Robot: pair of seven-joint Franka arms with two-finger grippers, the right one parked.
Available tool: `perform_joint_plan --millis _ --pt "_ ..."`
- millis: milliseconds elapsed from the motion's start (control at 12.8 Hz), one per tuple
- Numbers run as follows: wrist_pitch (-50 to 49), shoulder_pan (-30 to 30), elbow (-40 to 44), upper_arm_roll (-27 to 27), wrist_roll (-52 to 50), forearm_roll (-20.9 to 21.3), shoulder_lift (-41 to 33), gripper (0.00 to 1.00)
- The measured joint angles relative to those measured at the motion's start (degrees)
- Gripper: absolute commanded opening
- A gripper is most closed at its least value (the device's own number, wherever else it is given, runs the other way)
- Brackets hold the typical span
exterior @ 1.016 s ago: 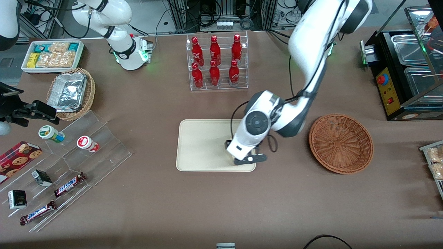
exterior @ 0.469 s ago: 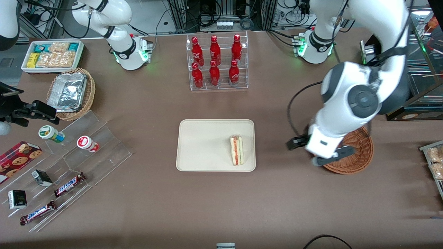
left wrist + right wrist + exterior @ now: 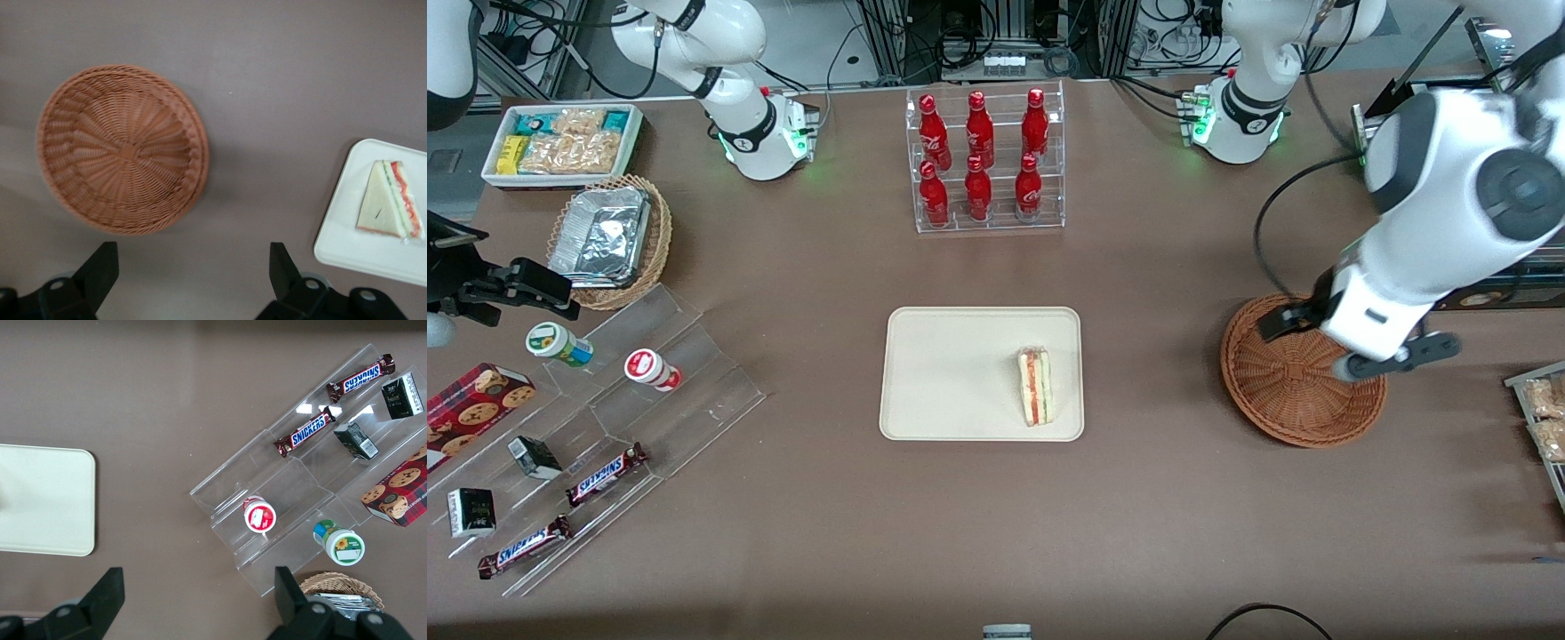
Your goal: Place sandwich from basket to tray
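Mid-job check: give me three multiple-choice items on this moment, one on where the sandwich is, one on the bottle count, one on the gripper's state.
1. Where is the sandwich?
A. in the basket
B. on the tray
C. on the bare table

2. How many red bottles stand in the rack?
A. four
B. six
C. eight

3. The gripper is:
A. open, holding nothing
B. shut on the sandwich
C. shut on a bottle

Answers:
1. B, it lies on the tray, near the edge toward the basket.
2. B, two rows of three.
3. A, its fingers stand apart above the basket, which holds nothing.
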Motion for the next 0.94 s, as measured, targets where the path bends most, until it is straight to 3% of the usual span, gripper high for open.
perform_joint_plan --millis 547,938 --pt "-9.3 1.9 -0.3 0.1 5.5 1.9 -10.7 1.0" --pt "-10.2 1.9 -0.3 0.9 13.6 1.9 -12.5 1.0"
